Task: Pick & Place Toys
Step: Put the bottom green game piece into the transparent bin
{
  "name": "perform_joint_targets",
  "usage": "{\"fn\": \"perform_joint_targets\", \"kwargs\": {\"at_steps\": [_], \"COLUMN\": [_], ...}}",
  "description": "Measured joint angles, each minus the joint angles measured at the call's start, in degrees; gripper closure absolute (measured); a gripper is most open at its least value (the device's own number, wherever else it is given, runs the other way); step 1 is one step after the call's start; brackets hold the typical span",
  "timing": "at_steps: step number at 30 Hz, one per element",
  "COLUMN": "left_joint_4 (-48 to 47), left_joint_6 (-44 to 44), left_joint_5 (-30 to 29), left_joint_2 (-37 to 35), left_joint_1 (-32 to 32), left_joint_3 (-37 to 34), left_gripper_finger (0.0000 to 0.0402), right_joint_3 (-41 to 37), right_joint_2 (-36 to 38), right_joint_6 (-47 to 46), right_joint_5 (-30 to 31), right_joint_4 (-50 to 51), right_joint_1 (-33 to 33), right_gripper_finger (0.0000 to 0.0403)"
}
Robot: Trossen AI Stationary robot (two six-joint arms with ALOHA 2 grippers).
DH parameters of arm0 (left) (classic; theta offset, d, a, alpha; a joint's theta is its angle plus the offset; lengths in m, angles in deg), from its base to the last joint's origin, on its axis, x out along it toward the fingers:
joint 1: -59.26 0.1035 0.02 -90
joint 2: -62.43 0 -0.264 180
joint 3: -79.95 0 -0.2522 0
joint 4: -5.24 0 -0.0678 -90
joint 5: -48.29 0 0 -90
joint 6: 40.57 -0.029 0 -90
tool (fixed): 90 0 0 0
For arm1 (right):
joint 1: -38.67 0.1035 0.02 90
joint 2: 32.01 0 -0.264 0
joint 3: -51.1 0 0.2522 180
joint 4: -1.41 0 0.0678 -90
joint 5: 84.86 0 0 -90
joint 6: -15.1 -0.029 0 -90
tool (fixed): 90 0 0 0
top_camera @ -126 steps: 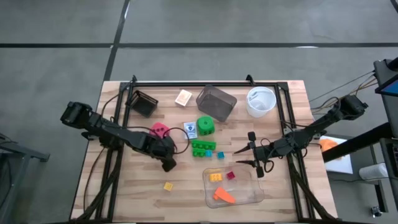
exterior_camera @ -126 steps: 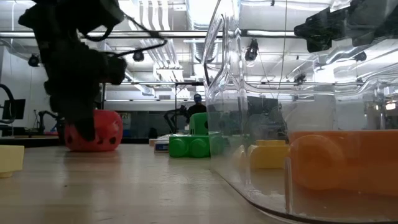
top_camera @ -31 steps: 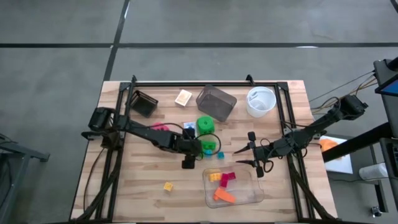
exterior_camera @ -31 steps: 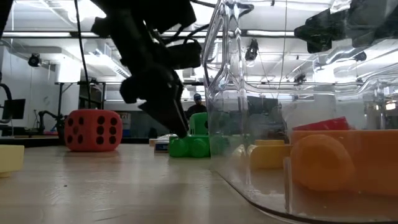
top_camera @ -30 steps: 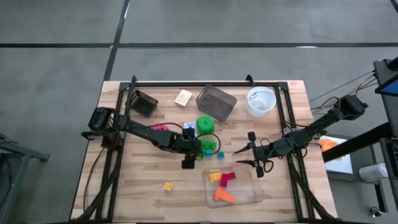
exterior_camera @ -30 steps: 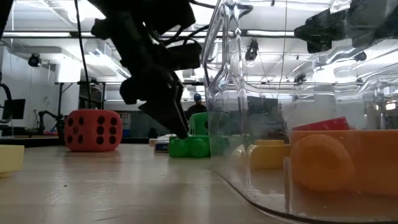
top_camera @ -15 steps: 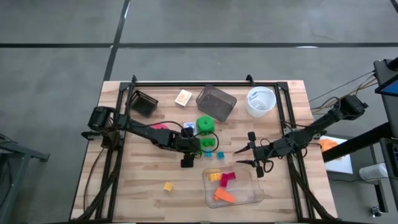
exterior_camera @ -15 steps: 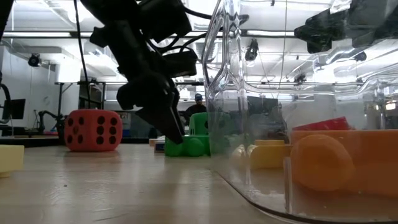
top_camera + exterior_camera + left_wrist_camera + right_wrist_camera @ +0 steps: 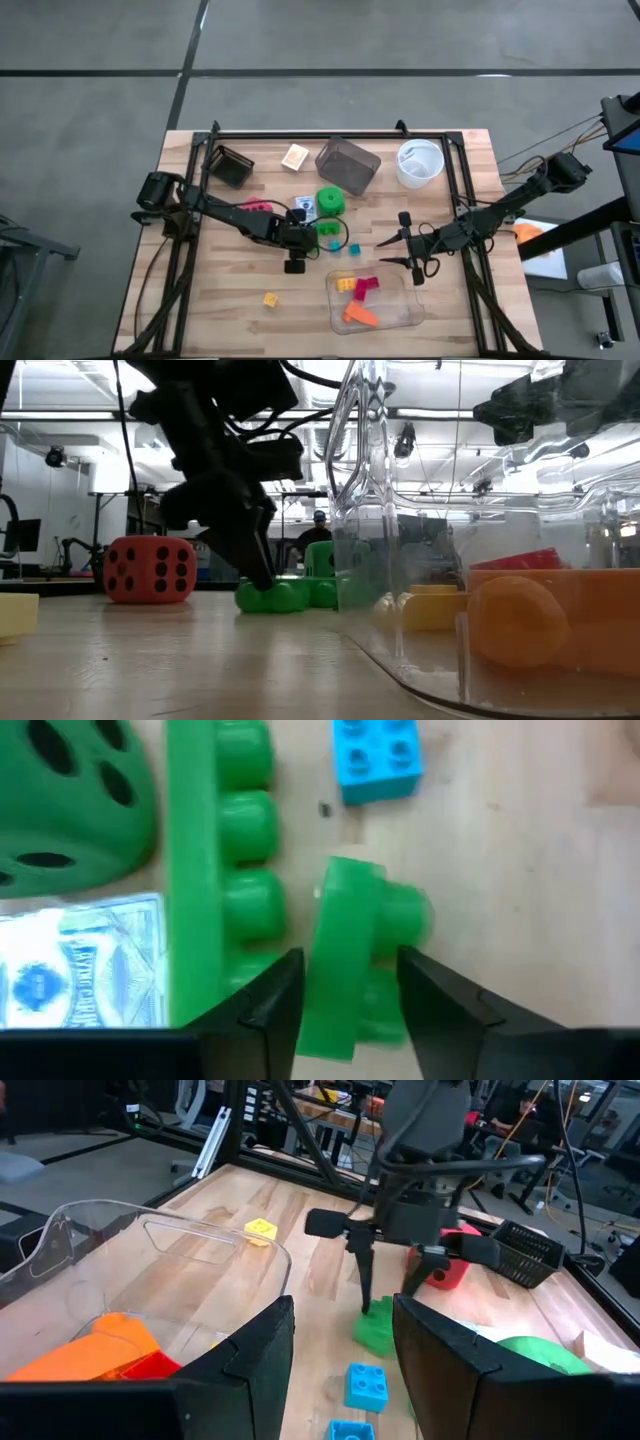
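While the small green brick [image 9: 350,960] sits tipped up between the left gripper's [image 9: 345,995] two fingers, they close in on its sides | it is mid-table, beside the long green brick [image 9: 215,870], near the green dice [image 9: 331,202] and card pack [image 9: 80,960] | right gripper [image 9: 400,253] waits above the clear tray [image 9: 400,318], partly open, holding nothing

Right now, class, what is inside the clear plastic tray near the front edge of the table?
The clear plastic tray holds an orange brick, a yellow brick and two pink bricks. Whether anything smaller lies under the orange one cannot be seen.
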Motion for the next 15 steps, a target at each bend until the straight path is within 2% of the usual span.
{"fn": "perform_joint_targets", "kwargs": {"at_steps": [4, 11, 15], "left_joint_4": [-0.8, -0.7, -0.7], "left_joint_6": [-0.2, -0.4, -0.4], "left_joint_5": [0.1, 0.5, 0.8], "left_joint_2": [-1.1, -2.0, -2.0], "left_joint_1": [-0.7, -1.1, -1.1], "left_joint_3": [-0.1, 0.2, 0.2], "left_gripper_finger": [0.0285, 0.0367, 0.0391], "right_joint_3": [0.0, 0.0, 0.0], "right_joint_2": [0.0, 0.0, 0.0], "right_joint_6": [0.0, 0.0, 0.0], "right_joint_5": [0.0, 0.0, 0.0], "right_joint_4": [0.3, 0.3, 0.2], "right_joint_1": [0.0, 0.0, 0.0], "right_gripper_finger": [0.0235, 0.0235, 0.0235]}}
